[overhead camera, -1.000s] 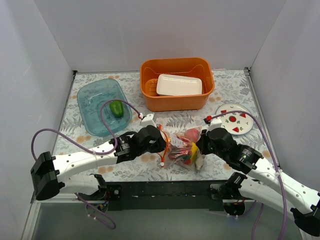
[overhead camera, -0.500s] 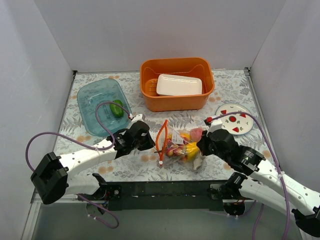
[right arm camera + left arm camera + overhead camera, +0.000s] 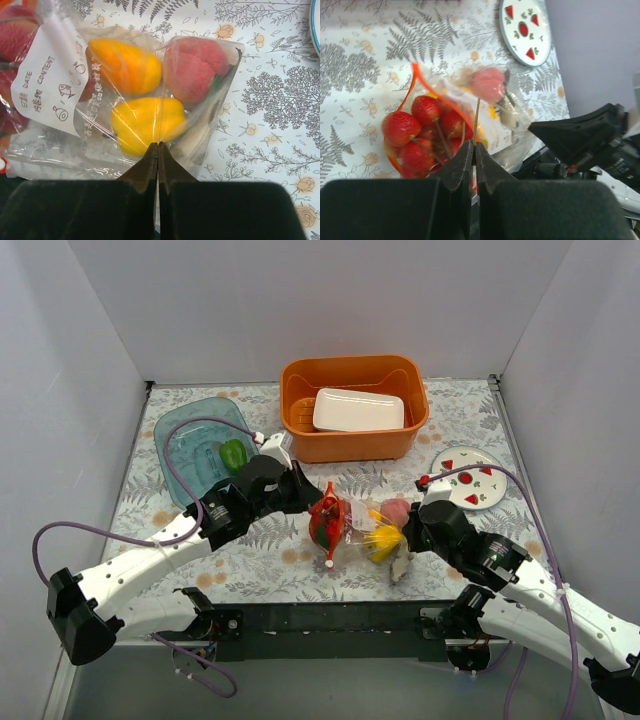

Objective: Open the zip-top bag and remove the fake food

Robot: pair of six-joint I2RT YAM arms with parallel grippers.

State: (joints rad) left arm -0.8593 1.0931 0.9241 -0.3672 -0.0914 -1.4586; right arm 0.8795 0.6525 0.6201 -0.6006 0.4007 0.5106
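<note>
Crinkly clear zip-top bag (image 3: 362,524) of glossy, rounded fake food (image 3: 145,120); left claw (image 3: 474,149) holds toy strawberries by their stems and right claw (image 3: 158,150) pinches its film.

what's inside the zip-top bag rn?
Through the clear zip-top bag: red pieces at the mouth end, an orange pepper, a yellow pepper and a pinkish-red piece at the closed end. The white label hides part of the middle; anything beneath them is covered.

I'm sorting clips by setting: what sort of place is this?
Probably a robot test cell, not a kitchen: bare white walls box in a fern-print tablecloth, and the left claw holds toy strawberries and the right claw pinches a zip-top bag of toy food.
</note>
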